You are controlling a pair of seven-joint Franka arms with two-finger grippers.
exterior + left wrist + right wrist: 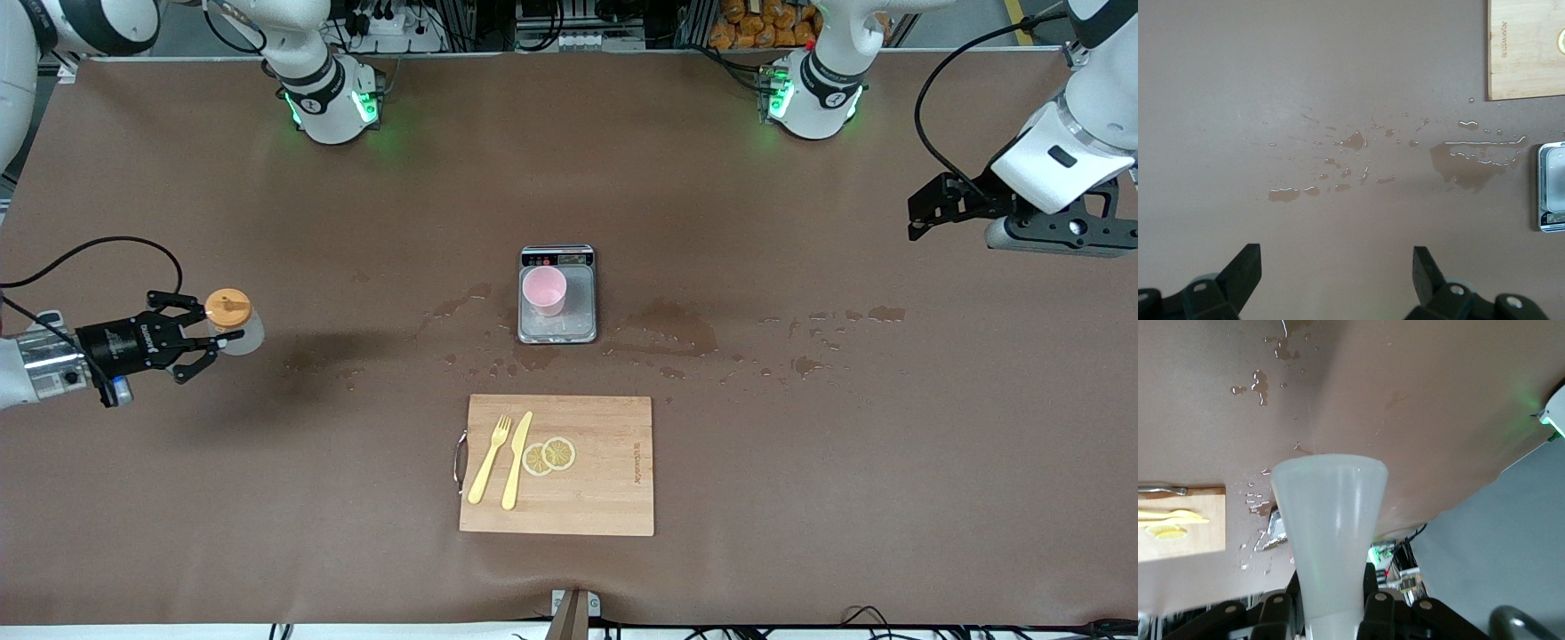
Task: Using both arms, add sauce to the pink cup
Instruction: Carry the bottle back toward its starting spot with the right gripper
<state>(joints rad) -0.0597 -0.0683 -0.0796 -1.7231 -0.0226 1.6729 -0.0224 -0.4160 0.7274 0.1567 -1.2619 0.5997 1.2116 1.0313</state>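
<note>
Brown cloth is covering the whole surface (800,498), and I am working over it with two white arms. My right arm is reaching in low at its own end of the surface, and its right tool (213,333) is pinching the sauce (233,322), a translucent whitish squeeze bottle with an orange cap. The right wrist view is showing the bottle's pale body (1330,520) filling the middle of the picture, with the black fingers pressed against its sides. The bottle is being held above the cloth, casting a soft shadow on it.

My left arm is waiting high over its own end of the surface. Its left tool (1338,267) is spread wide and holding nothing, with only wet cloth below it.

Nearer the front camera than the scale, a wooden cutting board (587,498) is carrying a yellow fork (490,460), a yellow knife (516,460) and two lemon slices (549,455). At the centre, a grey scale (578,324) is carrying the pink cup (544,291), which is standing upright on the plate, well apart from the bottle. Small puddles (662,324) are lying on the cloth around the scale.

I judge that the bottle has been picked up and the carrying step is in hand. Next I would need to move the bottle away from the cup and let it go at my right arm's end of the surface.
</note>
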